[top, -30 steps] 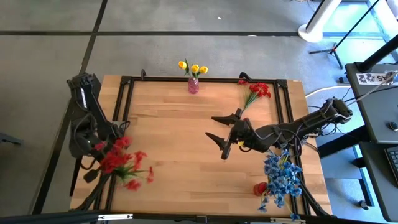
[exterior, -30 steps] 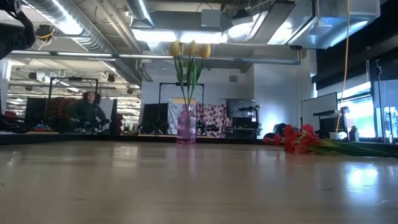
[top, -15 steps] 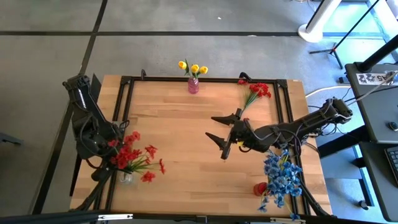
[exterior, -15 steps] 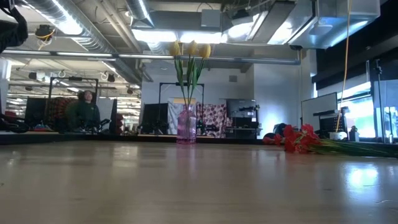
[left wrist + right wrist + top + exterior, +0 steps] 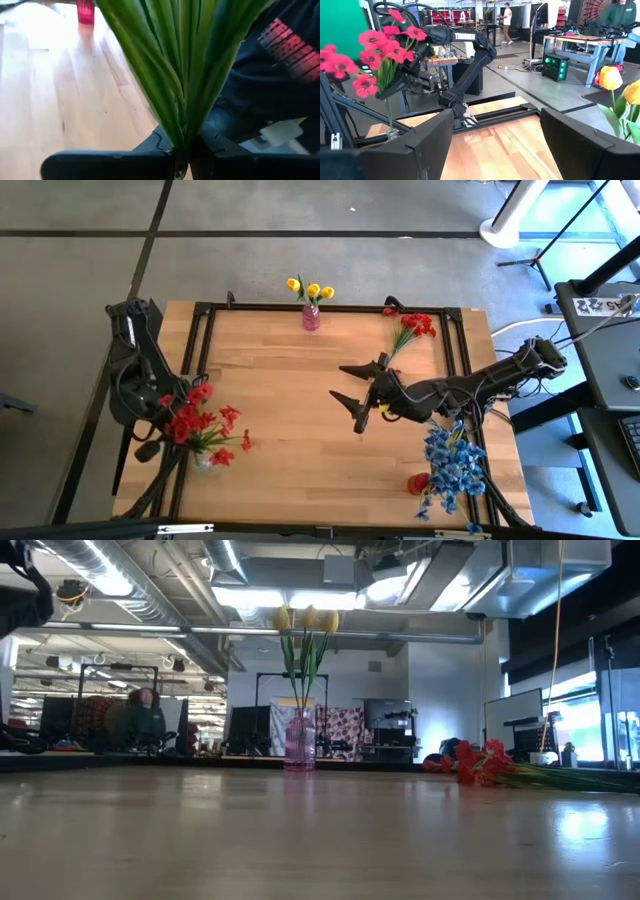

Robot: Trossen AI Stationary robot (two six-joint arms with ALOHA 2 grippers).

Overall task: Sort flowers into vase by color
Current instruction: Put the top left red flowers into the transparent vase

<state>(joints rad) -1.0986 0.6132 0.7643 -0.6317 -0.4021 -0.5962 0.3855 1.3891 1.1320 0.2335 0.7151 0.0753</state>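
Flowers first, from the high view: your left gripper (image 5: 165, 423) is clamped on a red bunch (image 5: 200, 425) over the table's near-left corner, above a clear vase (image 5: 203, 463). Right gripper (image 5: 358, 397) hangs mid-table, fingers spread wide, holding nothing. Loose red flowers (image 5: 412, 328) lie at the far right, blue flowers (image 5: 452, 465) near right beside a red cup (image 5: 418, 483), yellow tulips (image 5: 311, 289) in the pink vase (image 5: 311, 317) at the far edge.

Low view just shows you that pink vase and the loose reds lying flat.

Left wrist: green stems (image 5: 182, 75) pinched between the fingers fill most of the picture.

Right wrist: the red bunch is ahead across the table, with people in the room beyond.
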